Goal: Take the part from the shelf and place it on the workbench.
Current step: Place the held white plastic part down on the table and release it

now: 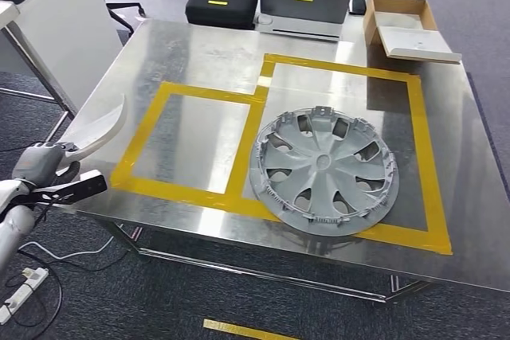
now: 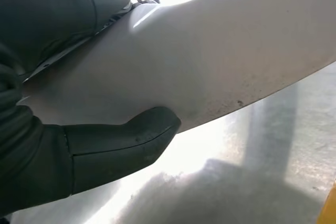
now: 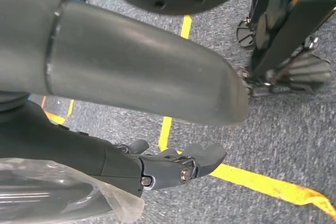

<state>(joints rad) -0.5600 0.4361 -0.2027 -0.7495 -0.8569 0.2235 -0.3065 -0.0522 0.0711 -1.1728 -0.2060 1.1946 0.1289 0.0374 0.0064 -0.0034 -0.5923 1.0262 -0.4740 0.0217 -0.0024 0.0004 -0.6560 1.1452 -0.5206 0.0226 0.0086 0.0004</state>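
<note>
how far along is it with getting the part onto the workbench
Partly done. A grey wheel cover already lies on the metal workbench, overlapping the larger yellow-taped box. In hand: the left hand grips a curved white part at the workbench's left edge, not yet set down. Left: placing it, probably in the smaller taped box. The right hand hangs empty over the floor.

Head cam sits up high, looking forward and down over the shiny metal table with yellow tape rectangles. Left wrist cam is jammed right up against the left robot hand and the curved white plastic part it holds, just above that same table, so those two views overlap. Right wrist cam points down at grey carpet floor, close behind the right robot hand.
</note>
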